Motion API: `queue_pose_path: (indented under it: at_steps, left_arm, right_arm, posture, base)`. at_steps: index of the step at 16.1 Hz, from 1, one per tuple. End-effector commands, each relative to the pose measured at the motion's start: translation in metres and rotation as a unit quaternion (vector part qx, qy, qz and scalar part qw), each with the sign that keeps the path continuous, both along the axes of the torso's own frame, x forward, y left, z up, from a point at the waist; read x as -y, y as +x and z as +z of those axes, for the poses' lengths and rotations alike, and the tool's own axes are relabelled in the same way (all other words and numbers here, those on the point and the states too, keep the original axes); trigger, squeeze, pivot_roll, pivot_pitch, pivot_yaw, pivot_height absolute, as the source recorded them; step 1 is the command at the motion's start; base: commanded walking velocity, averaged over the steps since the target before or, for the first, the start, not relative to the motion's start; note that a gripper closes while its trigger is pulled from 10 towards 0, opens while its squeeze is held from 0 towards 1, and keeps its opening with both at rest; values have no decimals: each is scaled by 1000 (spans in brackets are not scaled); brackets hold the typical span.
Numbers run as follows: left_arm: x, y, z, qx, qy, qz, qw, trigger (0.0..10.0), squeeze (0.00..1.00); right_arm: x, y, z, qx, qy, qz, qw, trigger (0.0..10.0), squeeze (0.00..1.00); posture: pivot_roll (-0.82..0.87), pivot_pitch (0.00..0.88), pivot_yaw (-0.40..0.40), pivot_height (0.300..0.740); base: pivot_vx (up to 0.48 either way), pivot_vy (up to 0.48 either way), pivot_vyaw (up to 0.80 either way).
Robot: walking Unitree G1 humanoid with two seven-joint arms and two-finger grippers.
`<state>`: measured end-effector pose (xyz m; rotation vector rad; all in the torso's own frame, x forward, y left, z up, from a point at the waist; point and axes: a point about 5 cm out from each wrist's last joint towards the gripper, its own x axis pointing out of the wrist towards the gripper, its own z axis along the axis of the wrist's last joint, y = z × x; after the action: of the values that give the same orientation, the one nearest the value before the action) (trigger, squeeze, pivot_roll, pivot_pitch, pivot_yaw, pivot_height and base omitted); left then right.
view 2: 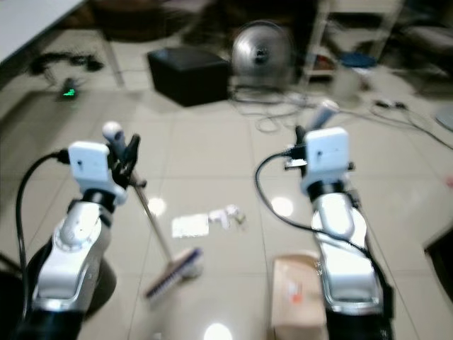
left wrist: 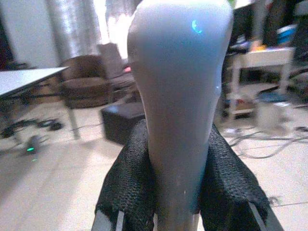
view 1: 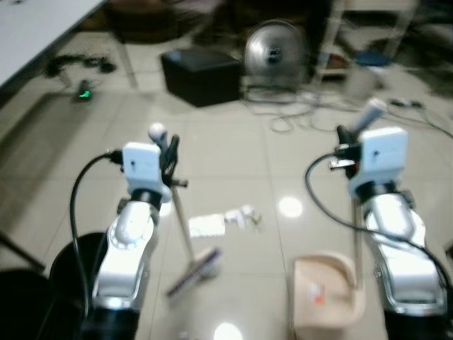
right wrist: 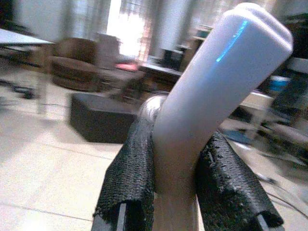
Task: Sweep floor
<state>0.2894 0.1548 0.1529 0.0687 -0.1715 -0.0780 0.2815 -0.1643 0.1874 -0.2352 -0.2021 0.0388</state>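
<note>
My left gripper (view 1: 168, 150) is shut on the grey handle of a small broom (view 1: 185, 237); its brush head (view 1: 197, 269) rests on the tiled floor between my arms. My right gripper (view 1: 348, 136) is shut on the pale handle (right wrist: 211, 91) of a beige dustpan (view 1: 324, 292), which sits on the floor in front of my right arm. Scraps of white paper (view 1: 207, 225) and crumpled litter (view 1: 241, 216) lie on the tiles just beyond the brush head. In the left wrist view the broom handle top (left wrist: 178, 82) stands between the black fingers (left wrist: 130, 183).
A black box (view 1: 202, 74) and a round metal fan (view 1: 276, 48) stand ahead, with loose cables (view 1: 297, 113) on the floor to the right. A white table (view 1: 35, 28) is at far left. A dark round bin (view 1: 74, 262) sits by my left arm.
</note>
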Motion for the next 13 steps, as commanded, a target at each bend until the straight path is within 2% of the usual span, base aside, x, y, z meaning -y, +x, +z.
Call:
queue_pose_path:
  at_steps: [1,5,10,11,13]
  left_arm:
    - [1,1,8,22,6,3,1000,10000,0]
    - [-3,1,10,24,10,6,1000,10000,0]
    - [-5,3,9,23,12,12,1000,10000,0]
    - [-4,3,9,22,12,11,1000,10000,0]
    - [-6,2,7,10,12,16,1000,10000,0]
  right_arm:
    - [1,-3,11,33,1,8,999,10000,0]
    - [-1,0,6,21,-29,18,999,10000,0]
    - [-7,0,6,28,-20,30,999,10000,0]
    - [-8,-1,4,25,-7,40,999,10000,0]
    - [-9,-2,1,35,-11,42,998,10000,0]
  posture:
    - [-38,10,22,740]
    - [-27,4,19,740]
    - [-32,4,21,740]
    - [-24,9,18,740]
    - [-18,19,21,740]
  base:
    - [322,0,0]
    - [325,0,0]
    - [327,0,734]
    - [326,0,0]
    - [296,0,0]
